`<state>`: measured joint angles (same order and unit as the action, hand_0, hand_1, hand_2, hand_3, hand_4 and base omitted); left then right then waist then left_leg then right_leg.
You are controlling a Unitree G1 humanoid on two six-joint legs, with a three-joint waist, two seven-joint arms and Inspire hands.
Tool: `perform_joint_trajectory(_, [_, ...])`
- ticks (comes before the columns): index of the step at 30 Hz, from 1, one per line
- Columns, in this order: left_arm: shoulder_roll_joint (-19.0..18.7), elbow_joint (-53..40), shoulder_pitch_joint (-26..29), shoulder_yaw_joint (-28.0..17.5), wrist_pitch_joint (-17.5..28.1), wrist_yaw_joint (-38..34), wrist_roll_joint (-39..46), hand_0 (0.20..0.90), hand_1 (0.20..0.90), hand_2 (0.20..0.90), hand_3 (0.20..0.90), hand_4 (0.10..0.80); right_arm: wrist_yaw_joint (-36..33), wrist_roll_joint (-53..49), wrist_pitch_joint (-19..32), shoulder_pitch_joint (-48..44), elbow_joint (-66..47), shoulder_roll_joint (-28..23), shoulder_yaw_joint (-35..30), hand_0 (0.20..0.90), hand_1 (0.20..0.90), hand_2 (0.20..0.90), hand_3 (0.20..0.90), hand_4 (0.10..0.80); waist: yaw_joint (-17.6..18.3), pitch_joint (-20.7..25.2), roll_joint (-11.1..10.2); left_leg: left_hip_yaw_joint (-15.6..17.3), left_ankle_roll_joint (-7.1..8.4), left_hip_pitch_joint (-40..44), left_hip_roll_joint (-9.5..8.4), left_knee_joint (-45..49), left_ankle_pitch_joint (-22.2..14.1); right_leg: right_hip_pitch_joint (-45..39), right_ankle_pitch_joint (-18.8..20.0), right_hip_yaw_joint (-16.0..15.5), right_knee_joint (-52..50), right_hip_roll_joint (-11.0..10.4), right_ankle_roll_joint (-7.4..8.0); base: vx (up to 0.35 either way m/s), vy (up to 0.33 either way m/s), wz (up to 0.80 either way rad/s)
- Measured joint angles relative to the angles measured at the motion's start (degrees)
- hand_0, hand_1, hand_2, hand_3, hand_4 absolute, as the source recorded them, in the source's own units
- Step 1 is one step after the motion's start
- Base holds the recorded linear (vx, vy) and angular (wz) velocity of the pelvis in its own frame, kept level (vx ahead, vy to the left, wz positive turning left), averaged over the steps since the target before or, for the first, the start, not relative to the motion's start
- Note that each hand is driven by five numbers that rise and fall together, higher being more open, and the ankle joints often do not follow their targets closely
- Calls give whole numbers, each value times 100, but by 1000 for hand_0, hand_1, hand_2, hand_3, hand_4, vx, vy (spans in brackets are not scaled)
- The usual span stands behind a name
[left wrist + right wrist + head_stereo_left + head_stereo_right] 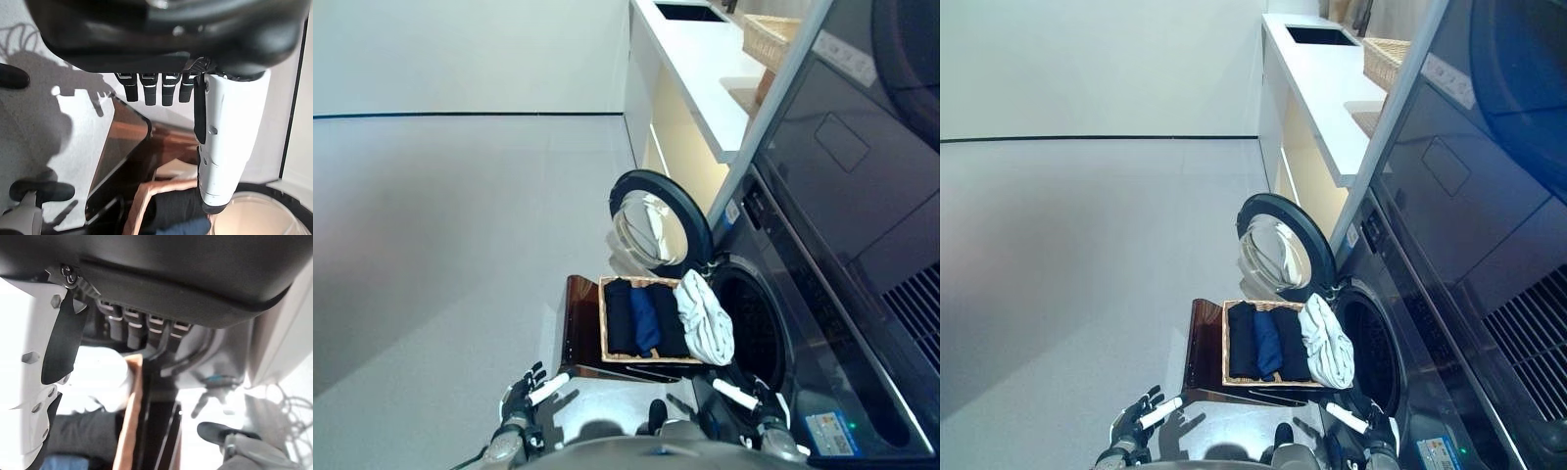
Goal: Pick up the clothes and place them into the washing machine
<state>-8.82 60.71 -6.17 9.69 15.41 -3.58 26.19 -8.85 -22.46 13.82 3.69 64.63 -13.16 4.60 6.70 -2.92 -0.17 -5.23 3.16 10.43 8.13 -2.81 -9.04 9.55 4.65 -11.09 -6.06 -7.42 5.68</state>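
Both our hands, left (pixel 521 399) and right (pixel 756 399), hang open, empty, near the rectangular wicker basket (pixel 603 323) holding dark, blue and white folded clothes (pixel 646 317).

Head eyes look down; both wrist views closely share the basket (pixel 603 323).

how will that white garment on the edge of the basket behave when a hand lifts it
The white garment lies bunched and draped over the wicker basket rim, so it is probably floppy and will sag and trail from the grip. It looks like light cloth, unlikely to strain the hand. Its hanging end could snag the rim or the washing machine opening beside it.
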Motion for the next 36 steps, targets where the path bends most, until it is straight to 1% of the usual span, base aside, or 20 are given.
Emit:
perform_joint_trajectory(6, [2,112,97,11,0,-121,123,900,900,900,900,800,-1,-4,-2,-108,223,-21,-12,900,900,900,900,800,18,50,258,-120,56,-164,156,91,7,177,-350,-69,-340,94,-39,49,-147,11])
perform_joint_trajectory(9, [12,106,216,48,2,-126,153,900,900,900,900,800,-3,-8,-6,-108,263,-27,-40,900,900,900,900,800,13,99,280,-110,92,-313,205,306,41,228,-430,-73,-435,221,-114,53,-120,12])
perform_joint_trajectory(11, [-6,125,313,60,-3,-133,160,900,900,900,900,800,-5,-15,-8,-104,300,-13,-74,900,900,900,900,800,13,119,119,-139,182,-635,87,942,94,178,-506,82,-389,154,-196,58,-140,20])
perform_joint_trajectory(13, [-2,127,386,126,-4,-129,160,900,900,900,900,800,28,-4,-7,-104,334,-37,-45,900,900,900,900,800,-8,110,38,-124,315,-873,62,1469,186,58,-489,120,-282,209,-239,60,-75,14])
perform_joint_trajectory(14, [-1,128,414,202,-4,-131,160,900,900,900,900,800,16,-8,-1,-115,361,-16,-37,900,900,900,900,800,-55,118,42,-106,329,-982,61,1627,195,20,-485,109,-229,207,-278,86,-24,11])
perform_joint_trajectory(15, [10,125,460,288,-4,-118,156,900,900,900,900,800,17,-8,-3,-119,371,-12,-17,900,900,900,900,800,-133,108,34,-74,415,-1056,42,1804,289,-29,-465,122,-137,234,-362,105,-33,22])
perform_joint_trajectory(16, [48,147,572,325,-6,-109,150,900,900,900,900,800,12,-11,-3,-139,375,-4,-4,900,900,900,900,800,-126,50,-51,-33,449,-1416,-25,2275,382,-86,-431,211,-18,201,-468,122,-33,20])
perform_joint_trajectory(18, [126,156,652,347,-4,-113,151,900,900,900,900,800,-9,-15,-1,-199,407,-20,-9,900,900,900,900,800,-290,-12,-141,139,295,-1717,-151,2238,329,-84,-405,402,50,99,-512,190,2,10])
perform_joint_trajectory(20, [115,176,642,418,-1,-130,161,900,900,900,900,800,-17,-15,8,-271,491,-21,-7,900,900,900,900,800,-354,-60,-216,194,252,-1802,-248,1607,340,6,-396,624,44,73,-508,178,54,-21])
perform_joint_trajectory(23, [129,269,662,446,-2,-140,177,900,900,900,900,800,-157,-41,44,-469,480,-42,-21,900,900,900,900,800,-458,-197,-228,175,197,-1856,-391,778,364,201,-419,1021,304,133,-462,232,109,-64])
perform_joint_trajectory(24, [236,254,631,417,2,-146,182,900,900,900,900,800,-139,-45,93,-590,477,-166,-13,900,900,900,900,800,-588,-295,143,138,-149,-1766,-154,383,79,161,-404,994,266,483,-386,228,136,-110])
perform_joint_trajectory(25, [183,180,626,420,4,-142,223,900,900,900,900,800,-174,-65,117,-704,485,-130,-50,900,900,900,900,800,-661,-494,221,245,188,-1617,44,268,728,275,-688,820,-824,632,-473,225,137,-141])
perform_joint_trajectory(26, [-13,195,566,419,-8,-154,279,900,900,900,900,800,-181,-68,105,-686,524,49,-37,900,900,900,900,800,-810,-571,-49,397,161,-1459,-76,371,842,246,-1105,953,-962,493,-364,193,162,-118])
perform_joint_trajectory(27, [-68,248,508,403,-12,-170,322,900,900,900,900,800,-159,-63,120,-640,518,114,-17,900,900,900,900,800,-738,-588,-92,418,139,-1496,-92,529,810,159,-1041,951,-847,489,-361,172,160,-71])
perform_joint_trajectory(28, [-70,256,510,398,-20,-174,365,900,900,900,900,800,-134,-64,144,-613,463,111,-13,900,900,900,900,800,-687,-609,-52,489,121,-1608,-86,772,802,34,-1014,976,-651,477,-335,226,215,-24])
perform_joint_trajectory(29, [-42,228,560,412,1,-151,375,900,900,900,900,800,-176,-96,128,-586,507,64,-56,900,900,900,900,800,-653,-646,11,566,-40,-1623,-126,890,731,-95,-941,1017,-418,420,-243,168,164,-14])
perform_joint_trajectory(30, [-22,219,582,412,6,-145,378,900,900,900,900,800,-220,-129,120,-559,568,40,-62,900,900,900,900,800,-639,-627,48,665,-133,-1594,-153,830,715,-132,-899,1042,-338,371,-192,152,158,-19])
perform_joint_trajectory(31, [-40,223,647,406,5,-157,380,900,900,900,900,800,-257,-159,98,-518,626,44,-61,900,900,900,900,800,-642,-615,34,777,-192,-1583,-246,832,672,-137,-855,1067,-383,242,-190,109,148,-20])
perform_joint_trajectory(32, [-61,216,690,397,10,-167,384,900,900,900,900,800,-251,-158,102,-460,613,42,-61,900,900,900,900,800,-617,-603,33,821,-196,-1573,-331,879,681,-127,-802,1091,-332,151,-111,54,95,-14])
perform_joint_trajectory(36, [-92,220,865,383,43,-255,416,900,900,900,900,800,-251,-160,101,-525,581,31,-3,900,900,900,900,800,-613,-557,123,969,-307,-1660,-438,917,616,-111,-572,1266,-46,65,74,15,97,-20])
